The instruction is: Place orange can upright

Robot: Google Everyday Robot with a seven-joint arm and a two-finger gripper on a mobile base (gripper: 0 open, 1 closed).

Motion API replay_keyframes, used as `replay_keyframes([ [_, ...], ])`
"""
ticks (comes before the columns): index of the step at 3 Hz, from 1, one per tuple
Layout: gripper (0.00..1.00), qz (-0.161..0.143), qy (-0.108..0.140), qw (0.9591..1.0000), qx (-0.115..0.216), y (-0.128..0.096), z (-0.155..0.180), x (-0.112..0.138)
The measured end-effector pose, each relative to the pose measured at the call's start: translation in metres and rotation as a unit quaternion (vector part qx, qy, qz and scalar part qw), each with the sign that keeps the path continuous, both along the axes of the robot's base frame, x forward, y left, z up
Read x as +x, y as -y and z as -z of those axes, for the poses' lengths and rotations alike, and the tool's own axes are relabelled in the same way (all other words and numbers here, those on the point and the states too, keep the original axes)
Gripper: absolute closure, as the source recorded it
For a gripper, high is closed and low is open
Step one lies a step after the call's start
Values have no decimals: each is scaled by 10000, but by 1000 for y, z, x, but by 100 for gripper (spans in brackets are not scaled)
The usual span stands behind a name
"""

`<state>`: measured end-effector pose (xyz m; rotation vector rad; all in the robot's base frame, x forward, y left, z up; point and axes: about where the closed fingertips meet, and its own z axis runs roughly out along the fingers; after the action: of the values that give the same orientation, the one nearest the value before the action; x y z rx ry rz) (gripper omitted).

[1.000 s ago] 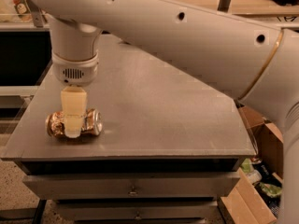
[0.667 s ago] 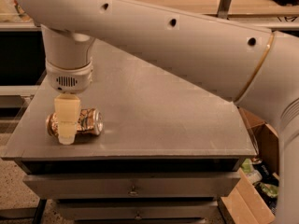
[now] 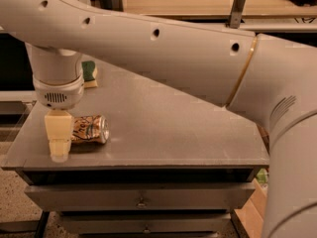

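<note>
The orange can (image 3: pixel 89 129) lies on its side near the front left of the grey table (image 3: pixel 163 128). Its silver end faces right. Its wrap is orange-gold and brown with pale markings. My gripper (image 3: pixel 58 142) hangs from the white arm and points down over the can's left end. Its near cream finger (image 3: pixel 58 134) covers that end of the can. Whether it touches the can I cannot tell.
A green and yellow sponge (image 3: pixel 89 74) lies at the back left of the table, partly behind my wrist. The white arm (image 3: pixel 163 48) crosses the whole upper view. Drawers (image 3: pixel 141 200) sit under the tabletop. A cardboard box (image 3: pixel 252 217) stands at the lower right.
The gripper has shifted left from the can's middle to its left end. The can still lies on its side and has barely moved. The view has not shifted with the arm.
</note>
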<state>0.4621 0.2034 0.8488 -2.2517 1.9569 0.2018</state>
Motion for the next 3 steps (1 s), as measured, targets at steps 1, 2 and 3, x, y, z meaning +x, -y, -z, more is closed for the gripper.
replay_keyframes([
  [1,0,28,17,9999,-121,-5,16,0],
  [2,17,43,50,9996,-264,-8,25,1],
  [3,41,111,80,9990,-433,-5,30,4],
])
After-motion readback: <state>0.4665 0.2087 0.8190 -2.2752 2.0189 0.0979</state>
